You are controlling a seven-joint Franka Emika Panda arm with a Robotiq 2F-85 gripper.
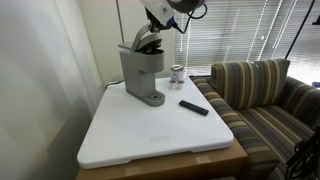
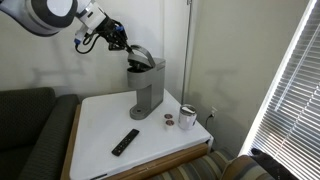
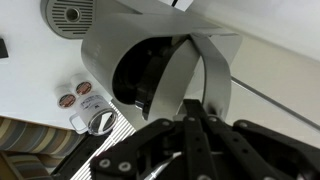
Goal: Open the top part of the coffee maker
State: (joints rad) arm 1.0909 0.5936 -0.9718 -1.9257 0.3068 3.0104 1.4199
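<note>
The grey coffee maker (image 1: 143, 75) stands on a white table (image 1: 150, 140) and shows in both exterior views (image 2: 148, 92). Its top part (image 1: 146, 42) is tilted up at an angle (image 2: 141, 57). In the wrist view the top part (image 3: 110, 45) shows its dark round underside and a grey curved band. My gripper (image 3: 195, 112) is shut, with its fingertips against that band. In the exterior views the gripper (image 1: 156, 20) sits just above and behind the raised top part (image 2: 124, 42).
A small white mug (image 1: 177, 73) stands beside the machine (image 2: 187, 117) (image 3: 100, 122). A black remote (image 1: 194, 107) lies on the table (image 2: 125, 142). Two small round pods (image 3: 76, 94) lie near the mug. A striped sofa (image 1: 260, 90) borders the table.
</note>
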